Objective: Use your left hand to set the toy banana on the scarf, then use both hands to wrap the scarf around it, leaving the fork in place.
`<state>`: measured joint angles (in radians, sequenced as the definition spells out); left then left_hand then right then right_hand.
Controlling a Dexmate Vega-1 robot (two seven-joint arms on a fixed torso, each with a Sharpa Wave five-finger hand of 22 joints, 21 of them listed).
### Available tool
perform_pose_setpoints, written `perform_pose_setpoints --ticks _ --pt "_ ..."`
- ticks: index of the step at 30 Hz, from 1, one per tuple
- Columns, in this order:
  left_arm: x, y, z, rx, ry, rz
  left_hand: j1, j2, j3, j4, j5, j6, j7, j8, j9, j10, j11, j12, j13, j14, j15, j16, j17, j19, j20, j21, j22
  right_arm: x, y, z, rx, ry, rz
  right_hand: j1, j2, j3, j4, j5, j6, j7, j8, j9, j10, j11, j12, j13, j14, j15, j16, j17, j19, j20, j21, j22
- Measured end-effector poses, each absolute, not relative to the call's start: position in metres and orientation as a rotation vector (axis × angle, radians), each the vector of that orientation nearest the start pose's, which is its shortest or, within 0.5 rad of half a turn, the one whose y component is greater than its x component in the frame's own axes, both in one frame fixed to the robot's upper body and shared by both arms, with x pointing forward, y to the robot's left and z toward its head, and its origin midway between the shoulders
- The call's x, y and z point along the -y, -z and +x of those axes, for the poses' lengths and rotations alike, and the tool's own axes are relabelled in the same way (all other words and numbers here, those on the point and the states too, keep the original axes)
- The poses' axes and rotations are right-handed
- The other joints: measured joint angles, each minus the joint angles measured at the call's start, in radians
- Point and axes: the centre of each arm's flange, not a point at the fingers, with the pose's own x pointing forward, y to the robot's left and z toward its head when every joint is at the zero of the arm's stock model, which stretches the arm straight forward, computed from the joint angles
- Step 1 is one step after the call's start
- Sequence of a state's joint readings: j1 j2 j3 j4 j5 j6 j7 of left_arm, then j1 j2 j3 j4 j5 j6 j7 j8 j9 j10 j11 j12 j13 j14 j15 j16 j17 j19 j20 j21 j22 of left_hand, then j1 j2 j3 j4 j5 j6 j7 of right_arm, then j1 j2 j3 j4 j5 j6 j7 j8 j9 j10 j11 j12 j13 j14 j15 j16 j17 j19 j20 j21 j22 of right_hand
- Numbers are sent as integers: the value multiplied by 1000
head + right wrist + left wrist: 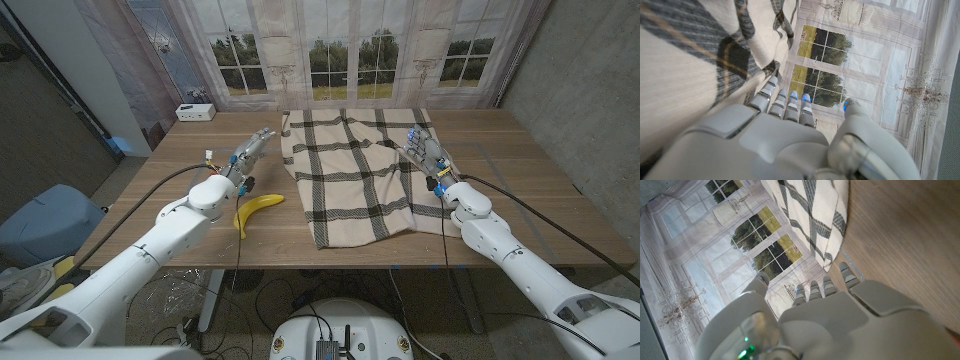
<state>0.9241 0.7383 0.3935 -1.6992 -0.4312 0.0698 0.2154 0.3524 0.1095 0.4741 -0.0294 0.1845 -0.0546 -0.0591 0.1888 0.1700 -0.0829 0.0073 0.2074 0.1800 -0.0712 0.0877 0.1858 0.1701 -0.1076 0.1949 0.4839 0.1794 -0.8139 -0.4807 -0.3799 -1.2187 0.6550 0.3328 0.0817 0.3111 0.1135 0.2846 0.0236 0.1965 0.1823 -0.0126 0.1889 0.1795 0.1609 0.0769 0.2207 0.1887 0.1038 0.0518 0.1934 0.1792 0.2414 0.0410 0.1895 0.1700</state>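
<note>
Looks like a robot lab or test room dressed up to feel like a home, not an actual living space. The "windows" [340, 60] behind the table [520, 150] are just a printed backdrop hung like a curtain, with trees, lawn and chandeliers drawn on it, and you can see it ripple in folds. To the right there's a bare grey concrete-looking wall [590, 90]. Loose cables [270, 290] trail over the floor under the table, and a blue bin-like thing [45, 225] sits off to the left. A small white box [193, 112] sits on the table's far left corner. Plain wooden tabletop, nothing homey besides the plaid scarf, the toy banana and the fake scenery.
</note>
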Motion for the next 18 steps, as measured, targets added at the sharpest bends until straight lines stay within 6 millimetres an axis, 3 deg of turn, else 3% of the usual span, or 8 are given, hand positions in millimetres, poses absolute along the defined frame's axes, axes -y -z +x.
perform_pose_setpoints --ticks 18 --pt "-280 -5 566 382 -27 603 4 -4 -2 -12 -4 3 0 0 0 14 -4 4 4 5 5 0 0 -9 1 -8 0 288 30 671 617 -269 51 0 0 4 -4 0 0 0 0 0 6 2 0 0 0 0 0 0 0 0 0 0"
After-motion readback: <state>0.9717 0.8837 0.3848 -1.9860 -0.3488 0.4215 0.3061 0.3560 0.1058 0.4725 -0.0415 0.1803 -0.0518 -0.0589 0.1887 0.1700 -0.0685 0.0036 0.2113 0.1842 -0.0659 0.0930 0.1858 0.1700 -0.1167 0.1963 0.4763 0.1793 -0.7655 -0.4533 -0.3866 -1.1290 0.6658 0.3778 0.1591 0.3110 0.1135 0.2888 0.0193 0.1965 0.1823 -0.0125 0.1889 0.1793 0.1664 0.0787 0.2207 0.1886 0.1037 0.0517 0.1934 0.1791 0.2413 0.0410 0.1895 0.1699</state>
